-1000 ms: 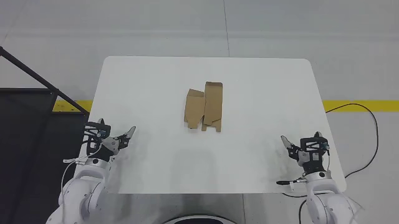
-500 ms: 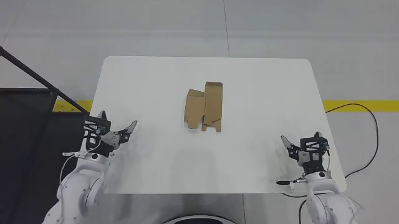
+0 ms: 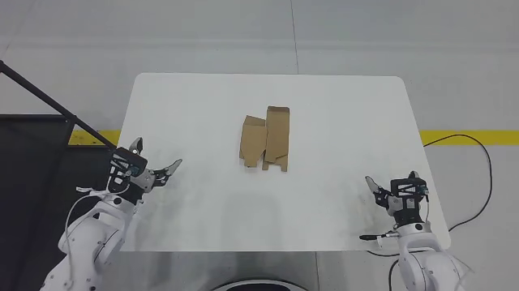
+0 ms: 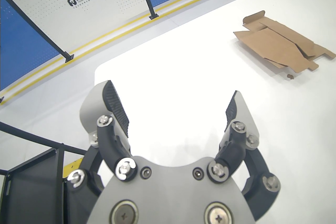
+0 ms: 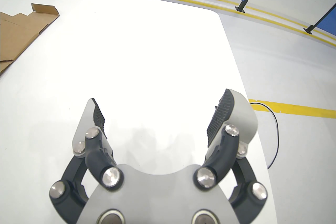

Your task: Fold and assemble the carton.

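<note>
Cardboard, thin and light: the flattened carton (image 3: 265,139) lies in the middle of the worktop (image 3: 340,113). Its panels look stiff and its creases floppy, so a raised flap edge seems the best pinch. Well apart from it, the left hand (image 4: 171,88) and right hand (image 5: 160,96) hover wide open, empty.

Carton (image 3: 265,141) lies flat near the middle of the white counter (image 3: 340,113). Left claw (image 3: 156,154) at near-left edge, fingers spread, well apart from carton. Right claw (image 3: 391,180) at near-right corner, fingers spread.
</note>
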`<action>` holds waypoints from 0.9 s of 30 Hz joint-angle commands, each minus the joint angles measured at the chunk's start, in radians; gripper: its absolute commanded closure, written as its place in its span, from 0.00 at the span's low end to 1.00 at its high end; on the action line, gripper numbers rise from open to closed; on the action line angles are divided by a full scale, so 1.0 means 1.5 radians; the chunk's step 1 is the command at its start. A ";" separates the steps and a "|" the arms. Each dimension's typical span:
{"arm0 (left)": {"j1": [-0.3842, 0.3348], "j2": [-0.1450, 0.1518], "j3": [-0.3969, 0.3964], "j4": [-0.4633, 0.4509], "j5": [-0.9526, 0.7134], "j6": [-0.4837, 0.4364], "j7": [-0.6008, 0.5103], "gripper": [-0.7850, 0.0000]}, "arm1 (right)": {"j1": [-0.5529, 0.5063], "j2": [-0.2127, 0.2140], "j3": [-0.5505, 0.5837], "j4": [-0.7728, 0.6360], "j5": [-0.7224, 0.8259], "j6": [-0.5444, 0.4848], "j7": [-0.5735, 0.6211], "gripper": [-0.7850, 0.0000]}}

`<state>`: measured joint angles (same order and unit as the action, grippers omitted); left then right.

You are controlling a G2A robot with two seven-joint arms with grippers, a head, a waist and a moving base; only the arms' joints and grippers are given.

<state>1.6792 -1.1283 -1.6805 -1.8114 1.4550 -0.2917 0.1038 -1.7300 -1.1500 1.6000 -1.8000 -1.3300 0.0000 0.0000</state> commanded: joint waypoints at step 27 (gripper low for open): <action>-0.238 0.010 0.094 0.193 -0.004 -0.237 -0.019 0.00 | 0.038 0.010 0.009 -0.130 -0.009 -0.195 0.173 0.00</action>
<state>1.3224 -1.1132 -1.5400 -1.5219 1.4494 -0.6466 0.0748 -1.6734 -1.1354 1.6137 -1.9955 -1.3433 -0.2920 0.2597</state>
